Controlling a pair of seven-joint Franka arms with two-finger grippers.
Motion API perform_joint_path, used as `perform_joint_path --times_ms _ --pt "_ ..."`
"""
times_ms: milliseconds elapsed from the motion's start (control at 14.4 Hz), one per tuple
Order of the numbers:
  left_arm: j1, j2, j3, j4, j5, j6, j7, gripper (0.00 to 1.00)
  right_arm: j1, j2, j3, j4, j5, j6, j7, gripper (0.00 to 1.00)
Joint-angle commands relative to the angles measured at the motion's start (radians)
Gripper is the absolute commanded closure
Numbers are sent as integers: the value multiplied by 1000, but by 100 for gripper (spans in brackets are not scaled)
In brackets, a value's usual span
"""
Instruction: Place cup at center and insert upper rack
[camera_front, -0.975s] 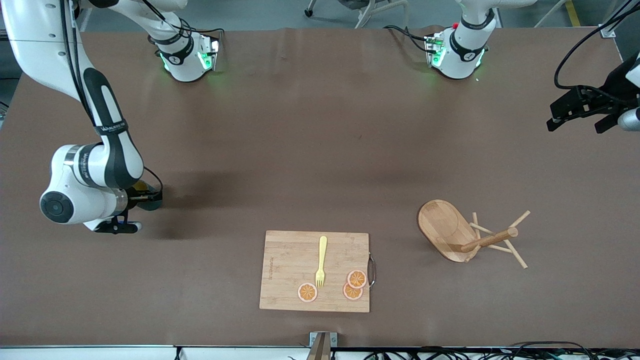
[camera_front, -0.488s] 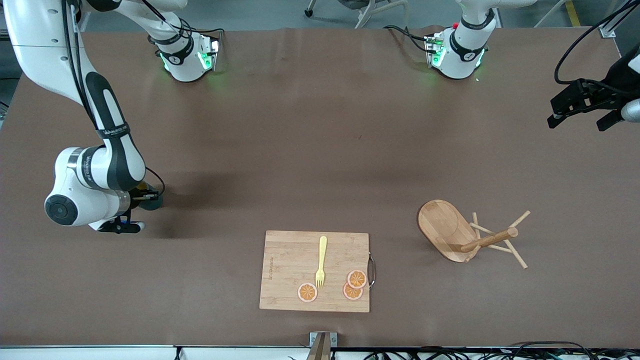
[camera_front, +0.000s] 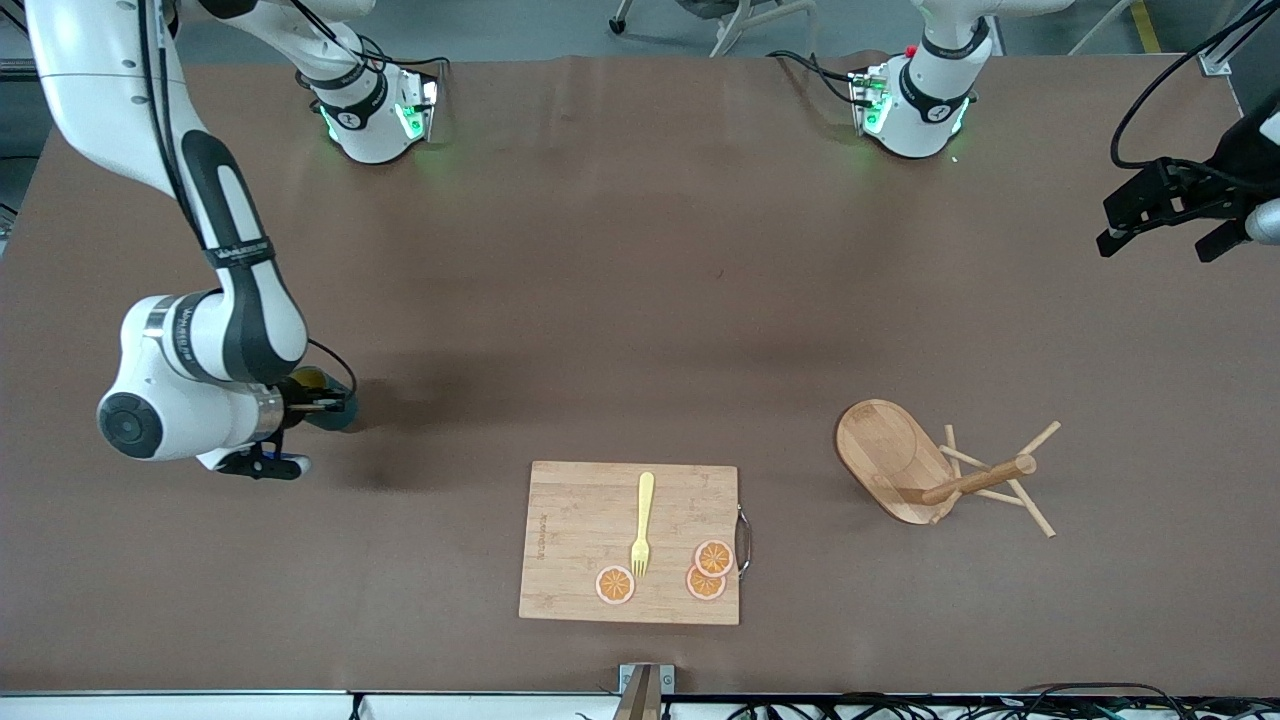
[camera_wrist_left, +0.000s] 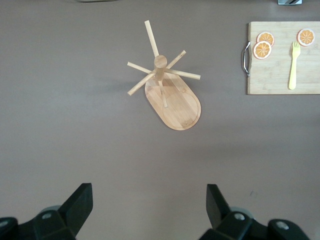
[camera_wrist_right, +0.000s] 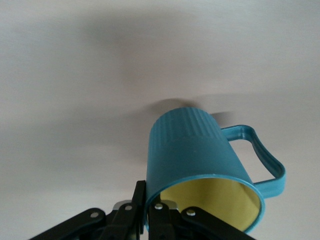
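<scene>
cup (camera_wrist_right: 200, 165) rim pinched between right gripper (camera_wrist_right: 147, 210) fingers (camera_wrist_right: 162, 215)

The right end effector (camera_front: 318, 403) has moved along above the table (camera_front: 620, 300), a little way toward the left arm's end. It has carried the cup (camera_front: 328, 408) with it, pinching the cup's rim. The left end effector (camera_front: 1160, 222) has stayed still near the left arm's end of the table.
</scene>
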Motion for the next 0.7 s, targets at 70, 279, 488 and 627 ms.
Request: perform_joint_path --times_ms 70,279,488,627 --pt "0 -6 -5 -7 16 7 11 0 182 -3 -7 58 17 -5 152 100" --pt "-4 -3 -16 -10 5 3 0 0 302 22 -7 104 140 -5 268 100" --pt "-23 12 -43 -9 2 7 -12 0 435 77 -7 175 149 -5 446 100" --pt "-28 14 -85 -13 2 2 -82 0 544 111 -7 225 151 0 569 100"
